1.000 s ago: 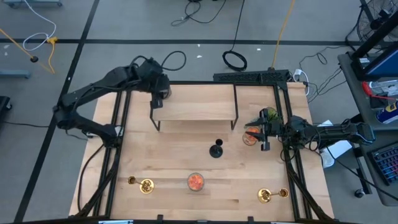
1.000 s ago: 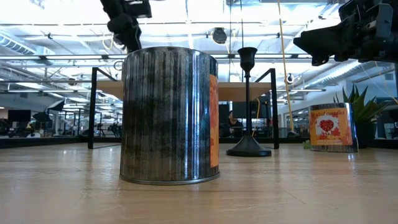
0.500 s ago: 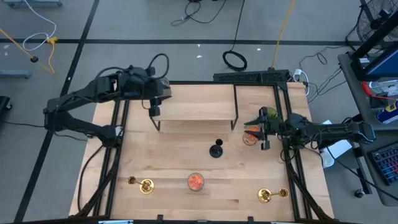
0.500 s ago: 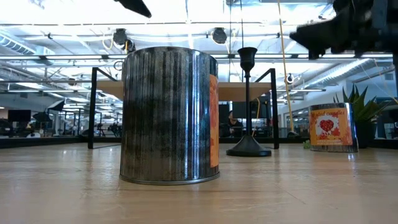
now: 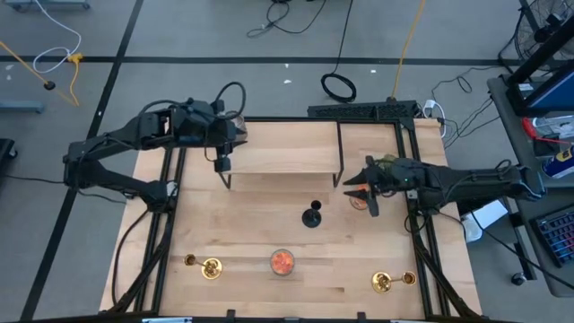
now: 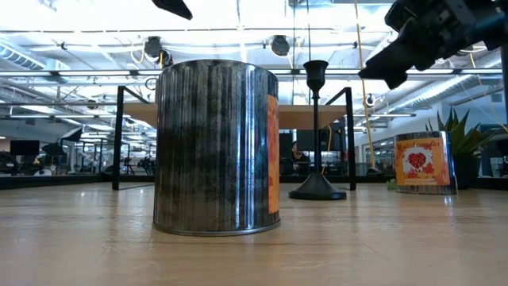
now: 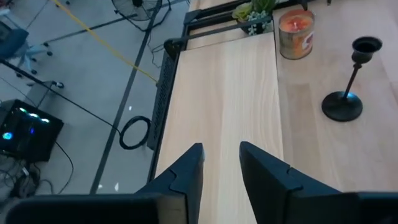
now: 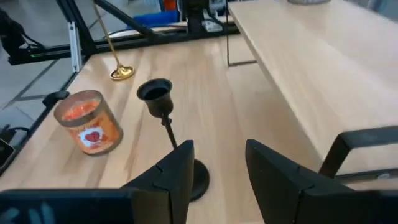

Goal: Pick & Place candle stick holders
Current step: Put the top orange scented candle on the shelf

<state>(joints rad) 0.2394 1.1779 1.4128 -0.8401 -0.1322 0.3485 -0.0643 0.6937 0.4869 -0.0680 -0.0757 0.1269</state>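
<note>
Black holder [image 5: 311, 216]: upright near the middle of the tabletop [image 5: 251, 233], just in front of the shelf's right half; touched by nothing.
Left gold holder [image 5: 204, 266]: upright near the tabletop's front-left corner.
Right gold holder [image 5: 387, 282]: upright near the front-right corner, well apart from the other.
Shelf [image 5: 278, 154]: a wooden riser on black legs along the back of the tabletop.
Front jar [image 5: 282, 261]: orange-filled, at the front edge between the two gold holders.
Right jar [image 6: 421, 163]: orange-labelled, near the right edge, just in front of the plant [image 5: 387, 164]; in the high view the right arm covers most of it.
Left gripper [image 7: 219, 163]: over the shelf's left end, fingers slightly spread, holding nothing.
Right gripper [image 8: 216, 165]: in the air just right of the black holder, pointing toward it, fingers spread and empty; the holder's stem shows just beyond its fingers in the right wrist view.
</note>
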